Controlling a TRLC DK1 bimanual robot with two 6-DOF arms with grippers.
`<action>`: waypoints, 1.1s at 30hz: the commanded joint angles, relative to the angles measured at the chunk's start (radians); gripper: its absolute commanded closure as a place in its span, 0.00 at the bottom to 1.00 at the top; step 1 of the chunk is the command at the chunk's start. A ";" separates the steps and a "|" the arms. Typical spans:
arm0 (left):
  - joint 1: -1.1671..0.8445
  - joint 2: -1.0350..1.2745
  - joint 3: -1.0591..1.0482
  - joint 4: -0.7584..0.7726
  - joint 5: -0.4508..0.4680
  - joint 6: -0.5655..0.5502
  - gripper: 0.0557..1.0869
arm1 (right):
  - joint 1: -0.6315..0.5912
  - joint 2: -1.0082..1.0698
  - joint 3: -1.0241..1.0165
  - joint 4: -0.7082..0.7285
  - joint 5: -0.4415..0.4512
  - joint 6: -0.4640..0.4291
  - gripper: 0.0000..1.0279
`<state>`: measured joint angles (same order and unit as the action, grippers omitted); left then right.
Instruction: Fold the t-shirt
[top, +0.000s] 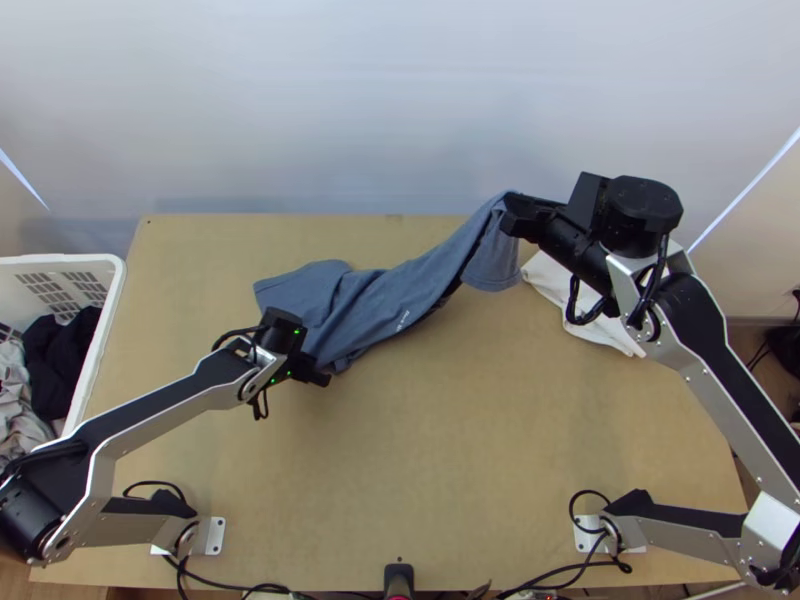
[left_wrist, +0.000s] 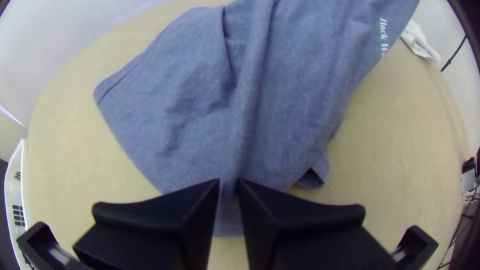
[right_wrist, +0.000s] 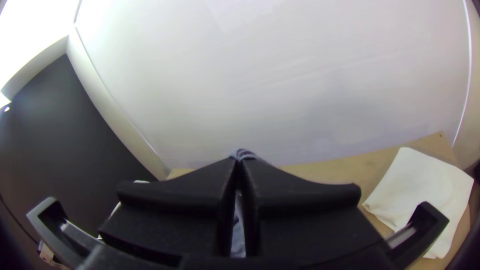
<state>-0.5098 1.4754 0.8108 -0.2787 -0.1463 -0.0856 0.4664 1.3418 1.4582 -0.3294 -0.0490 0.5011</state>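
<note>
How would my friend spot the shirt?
Find the light wooden table, then its far half. A rumpled t-shirt stretches there, one end lifted by the right end effector. It is blue with small white lettering; the cloth beside it is white.

- your white basket gets chopped off at the top view's left edge
- your t-shirt runs out the top of the left wrist view
- right gripper blocks most of your t-shirt, right wrist view, lower middle
</note>
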 joint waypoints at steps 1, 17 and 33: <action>0.014 0.063 0.013 0.041 -0.009 -0.019 0.96 | 0.000 0.007 0.001 0.006 0.006 0.001 0.97; 0.349 -0.423 0.148 0.012 -0.010 -0.281 0.97 | -0.008 -0.038 -0.045 0.006 0.006 -0.018 0.97; 0.511 -0.948 0.136 0.107 -0.033 -0.272 0.97 | 0.109 -0.581 -0.318 0.174 -0.006 -0.222 0.97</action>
<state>-0.0452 0.7109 0.9390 -0.1616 -0.1616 -0.3634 0.5049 0.9833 1.2411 -0.1936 -0.0448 0.3550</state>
